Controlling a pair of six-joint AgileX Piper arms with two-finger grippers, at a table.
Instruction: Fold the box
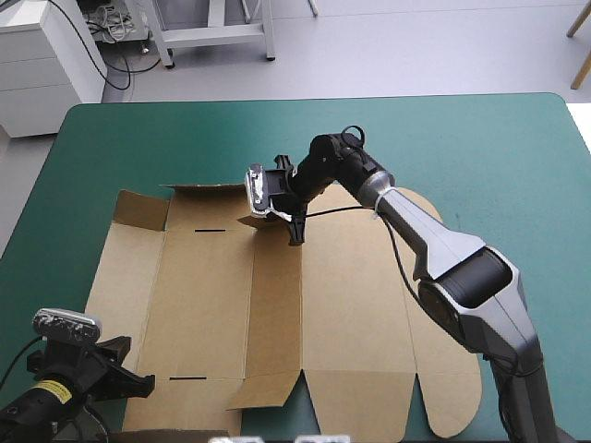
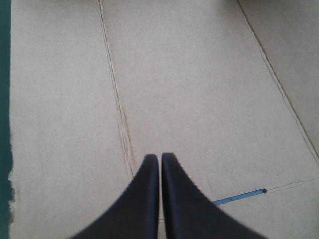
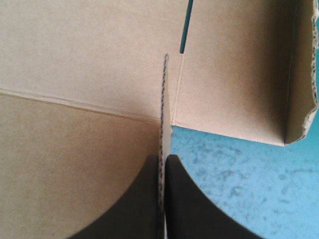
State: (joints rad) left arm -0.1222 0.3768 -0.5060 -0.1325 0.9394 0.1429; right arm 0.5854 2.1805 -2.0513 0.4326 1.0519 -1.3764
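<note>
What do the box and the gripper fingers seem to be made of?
The box: corrugated board, matt brown; fluting shows along the cut edge held in the right gripper. Its fingers: black, smooth, slightly dull, likely plastic or rubber; unclear which.

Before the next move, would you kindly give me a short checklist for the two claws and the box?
1. Grip of the right claw on the box: ok, shut on the edge of a flap at the far side.
2. Is the left claw free: ok, shut and empty.
3. Position of the left claw: ok, over the board near its near left corner.
4. Contact of the left claw with the board: none.
5. Walls raised: not ok, the sheet lies mostly flat on the table.
</note>
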